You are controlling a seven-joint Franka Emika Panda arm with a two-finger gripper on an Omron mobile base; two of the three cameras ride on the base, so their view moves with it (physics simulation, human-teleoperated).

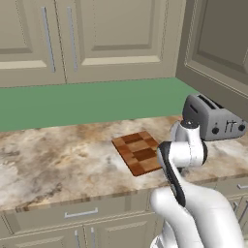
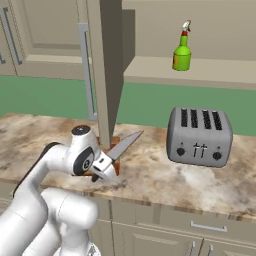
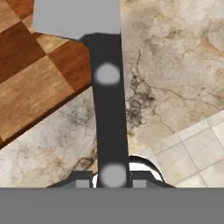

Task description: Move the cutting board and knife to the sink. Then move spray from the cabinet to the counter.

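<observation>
My gripper (image 2: 103, 169) is shut on the knife (image 2: 125, 144), which slants up and to the right above the counter (image 2: 200, 185). In the hand view the knife's dark handle (image 3: 108, 113) runs up from between the fingertips of the gripper (image 3: 111, 181), its grey blade at the top. The checkered cutting board (image 1: 138, 152) lies flat on the counter (image 1: 58, 160), under and left of the knife, and its corner shows in the hand view as the cutting board (image 3: 30, 78). The green spray (image 2: 182, 52) stands on the shelf of the open cabinet (image 2: 200, 70). The sink is out of view.
A grey toaster (image 2: 200, 135) stands on the counter to the right of the board, also seen as the toaster (image 1: 213, 118). The open cabinet door (image 2: 105, 65) hangs edge-on just behind my hand. Closed wall cabinets (image 1: 97, 34) line the back wall. Floor tiles (image 3: 192, 153) show past the counter's front edge.
</observation>
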